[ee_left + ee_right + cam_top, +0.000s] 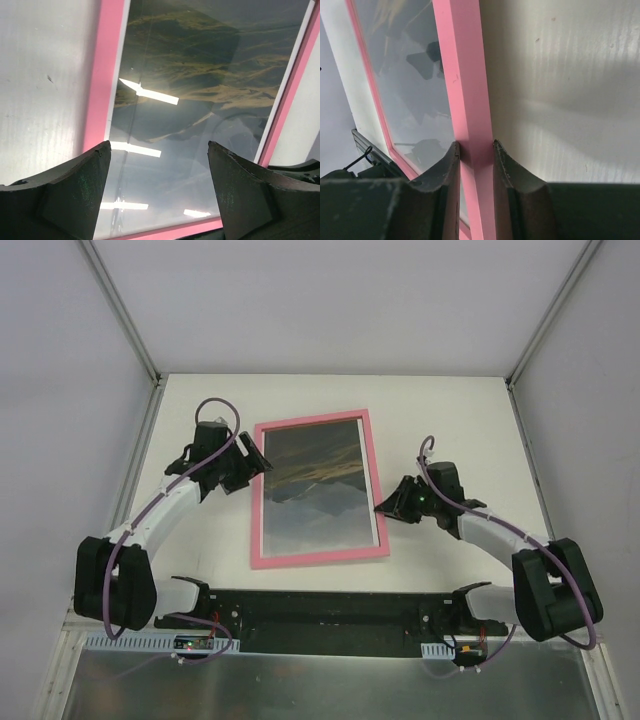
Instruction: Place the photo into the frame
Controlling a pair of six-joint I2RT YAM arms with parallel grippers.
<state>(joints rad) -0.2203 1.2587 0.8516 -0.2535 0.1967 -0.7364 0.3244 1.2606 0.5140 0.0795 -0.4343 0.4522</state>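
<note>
— Jaws pinched in on the right gripper (474, 150), one finger either side of the frame (460, 60), right on its pink right-hand rail, low down that side.

— Actually gripping it?

— Looks like it: both fingers sit against the wood, the inner one over the glazed side, the outer one over the bare table (450, 420).

— And the other arm?

— Left gripper (159, 150) is spread wide, nothing between its fingers. From overhead it hangs at the frame's upper-left corner; its own camera looks down the length of the frame.

— Where's the photo (315, 485)?

— Inside the pink border, face up. Dark mountain ridges, grey sky, strip lights glaring off the surface. A thin pale margin shows between it and the rail on the long sides.

— Under the pane or on top of it?

— Can't tell from here; the shine hides that.

— The frame itself?

— Flat on the white table between the two arms, long sides running away from them, turned a touch off square.
</note>
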